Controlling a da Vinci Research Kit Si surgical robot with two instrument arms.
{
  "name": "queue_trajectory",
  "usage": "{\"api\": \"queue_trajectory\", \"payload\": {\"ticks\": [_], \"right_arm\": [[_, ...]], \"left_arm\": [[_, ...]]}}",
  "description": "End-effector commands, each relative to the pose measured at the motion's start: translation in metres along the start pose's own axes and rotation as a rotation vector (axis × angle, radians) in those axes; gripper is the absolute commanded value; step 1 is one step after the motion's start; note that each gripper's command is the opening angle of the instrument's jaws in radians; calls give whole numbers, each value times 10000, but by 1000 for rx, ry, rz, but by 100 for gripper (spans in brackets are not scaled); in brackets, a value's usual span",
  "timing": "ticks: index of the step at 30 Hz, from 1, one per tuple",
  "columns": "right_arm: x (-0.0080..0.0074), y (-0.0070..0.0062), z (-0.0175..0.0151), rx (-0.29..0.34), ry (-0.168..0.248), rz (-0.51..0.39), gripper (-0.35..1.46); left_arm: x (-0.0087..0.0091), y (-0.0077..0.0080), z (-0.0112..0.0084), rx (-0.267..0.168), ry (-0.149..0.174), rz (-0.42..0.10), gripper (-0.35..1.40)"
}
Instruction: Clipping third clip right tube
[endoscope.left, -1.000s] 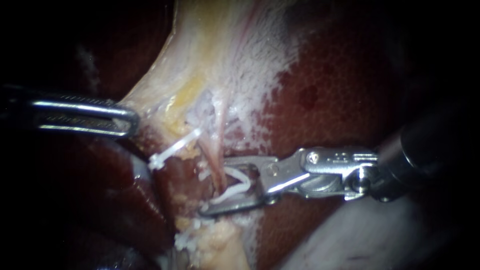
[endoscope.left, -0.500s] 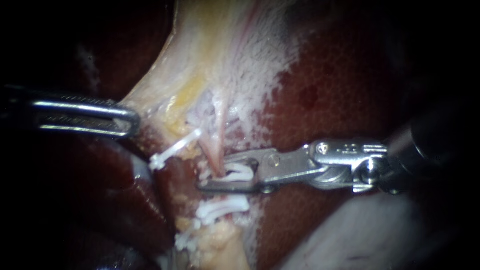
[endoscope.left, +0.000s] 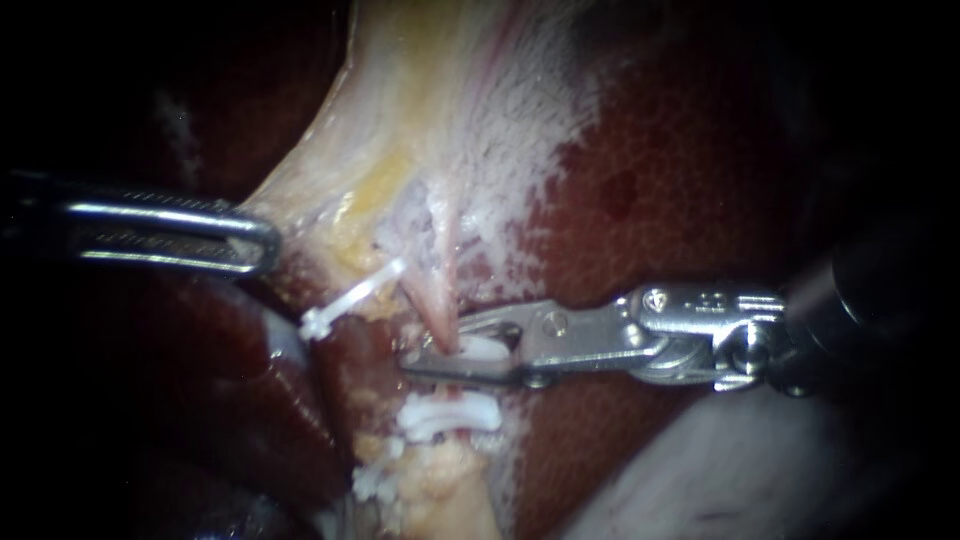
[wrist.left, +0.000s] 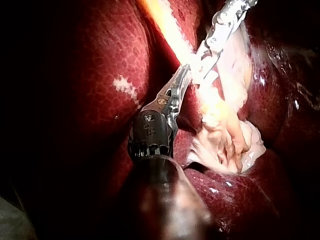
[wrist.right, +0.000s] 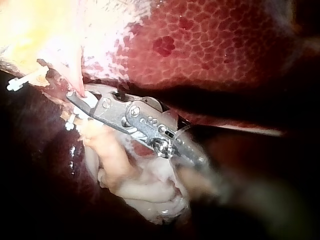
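Observation:
The right tube (endoscope.left: 438, 300) is a thin pink strand running down from the pale gallbladder (endoscope.left: 440, 130). My right instrument (endoscope.left: 430, 352) comes in from the right. Its jaws are squeezed almost together on a white clip (endoscope.left: 478, 349) that sits across this tube. A second white clip (endoscope.left: 448, 416) lies on the same tube just below. In the right wrist view the right instrument (wrist.right: 75, 97) holds the clip (wrist.right: 91, 101) at the tube's foot. My left instrument (endoscope.left: 258, 243) is shut on the gallbladder's pale edge and also shows in its wrist view as the left instrument (wrist.left: 187, 75).
A slanted white clip (endoscope.left: 350, 297) sits on the strand to the left, and another white clip (endoscope.left: 374, 482) lies lower by yellow fat. Dark red liver (endoscope.left: 680, 180) surrounds the site. Pale tissue (endoscope.left: 700, 470) bulges under the right shaft.
The right instrument's jaws have gone from wide open to nearly together on the clip around the tube. The lower jaw rose and uncovered the clip below it. The left instrument has stayed still.

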Motion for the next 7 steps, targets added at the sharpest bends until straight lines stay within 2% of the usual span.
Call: {"api": "queue_trajectory", "payload": {"ticks": [1, 7], "right_arm": [[0, 0, 0, 0, 0, -1, -31], [-1, 0, 0, 0, 0, 5, -31]], "left_arm": [[0, 0, 0, 0, 0, 0, -35], [0, 1, 0, 1, 0, 0, -35]]}}
